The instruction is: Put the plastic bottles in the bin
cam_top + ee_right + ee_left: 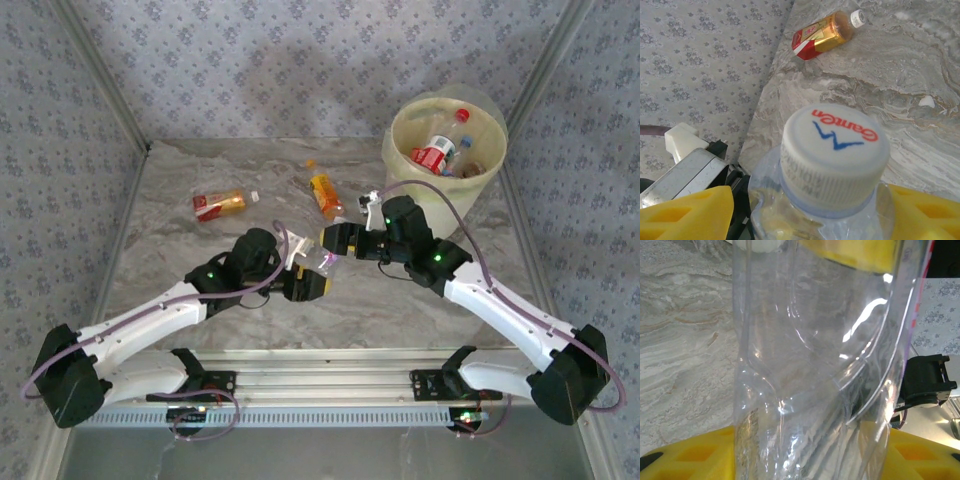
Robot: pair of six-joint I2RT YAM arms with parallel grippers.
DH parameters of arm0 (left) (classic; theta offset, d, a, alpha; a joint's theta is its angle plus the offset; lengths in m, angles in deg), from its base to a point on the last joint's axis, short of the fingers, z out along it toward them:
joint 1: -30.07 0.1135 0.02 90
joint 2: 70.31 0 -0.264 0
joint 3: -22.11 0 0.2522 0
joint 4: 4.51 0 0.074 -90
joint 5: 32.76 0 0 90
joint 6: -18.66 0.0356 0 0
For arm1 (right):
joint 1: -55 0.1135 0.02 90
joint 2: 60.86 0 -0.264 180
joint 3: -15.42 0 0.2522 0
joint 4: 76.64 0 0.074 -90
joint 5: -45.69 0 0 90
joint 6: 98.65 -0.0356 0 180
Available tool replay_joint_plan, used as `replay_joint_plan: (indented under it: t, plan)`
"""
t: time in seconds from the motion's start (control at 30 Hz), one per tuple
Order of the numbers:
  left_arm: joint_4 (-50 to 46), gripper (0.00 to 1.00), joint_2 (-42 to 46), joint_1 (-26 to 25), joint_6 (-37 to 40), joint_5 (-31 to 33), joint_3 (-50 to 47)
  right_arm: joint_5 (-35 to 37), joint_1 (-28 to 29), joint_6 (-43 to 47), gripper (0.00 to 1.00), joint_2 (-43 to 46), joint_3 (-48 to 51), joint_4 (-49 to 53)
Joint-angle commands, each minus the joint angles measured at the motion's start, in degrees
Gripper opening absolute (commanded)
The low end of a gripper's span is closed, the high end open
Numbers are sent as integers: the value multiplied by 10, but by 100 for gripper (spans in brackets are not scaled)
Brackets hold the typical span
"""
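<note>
Left jaws clamped on creased body of clear bottle [810,365], over tabletop centre. Right jaws flanking its white cap [835,150], grip uncertain. Judged light, thin-walled, slippery, easily crushed; neck the firmer hold. Orange bottle [219,204] toward far edge; bin [398,160] at far right corner.

We locate the bin [398,150], a round white bucket with a pale liner, at the far right of the table [180,250]. It holds a red-labelled bottle [434,155] among others. An orange-filled bottle [220,204] with a red label and an orange bottle [324,194] lie on their sides, well apart from the bin. A clear bottle [318,260], white-capped, is at mid-table.
</note>
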Motion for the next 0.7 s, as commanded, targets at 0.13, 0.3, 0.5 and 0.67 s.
replay_joint_plan:
  t: [0.13, 0.3, 0.5, 0.67]
  plan:
    - [28, 58, 13, -13, -5, -2, 14, 10, 4, 5, 60, 3, -21, -7]
    - [33, 68, 20, -19, -12, 7, 18, 18, 2, 8, 54, 19, -24, 3]
    - [39, 99, 40, -21, -22, 16, 27, 28, -5, 24, 53, 46, -44, 41]
    - [22, 100, 69, -21, -15, 27, 35, 43, -29, 63, 53, 78, -91, 125]
